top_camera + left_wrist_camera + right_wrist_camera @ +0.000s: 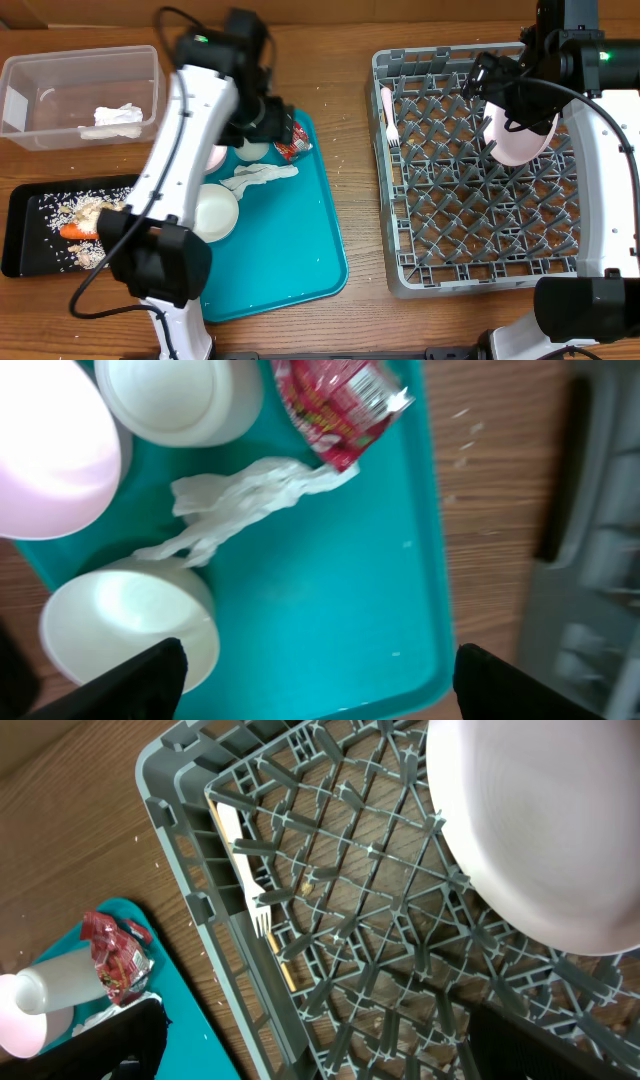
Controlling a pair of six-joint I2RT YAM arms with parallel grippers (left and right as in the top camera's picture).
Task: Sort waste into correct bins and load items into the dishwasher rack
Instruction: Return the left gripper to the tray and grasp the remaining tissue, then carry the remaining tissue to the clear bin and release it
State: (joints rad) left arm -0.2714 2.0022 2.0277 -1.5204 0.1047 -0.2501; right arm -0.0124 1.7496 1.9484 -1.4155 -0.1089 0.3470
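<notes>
In the rack (390, 200) sit the pink plate (522, 140) and fork (388, 112) beneath the right gripper (320, 1040), its jaws parted; bowls (125, 620), napkin (240, 505) and red wrapper (335, 400) wait on the teal tray (330, 600) under the left gripper (320, 680), jaws likewise apart.

No text can be read: the red wrapper (335, 405) on the teal tray (330, 620) bears pale print too blurred to make out.
</notes>
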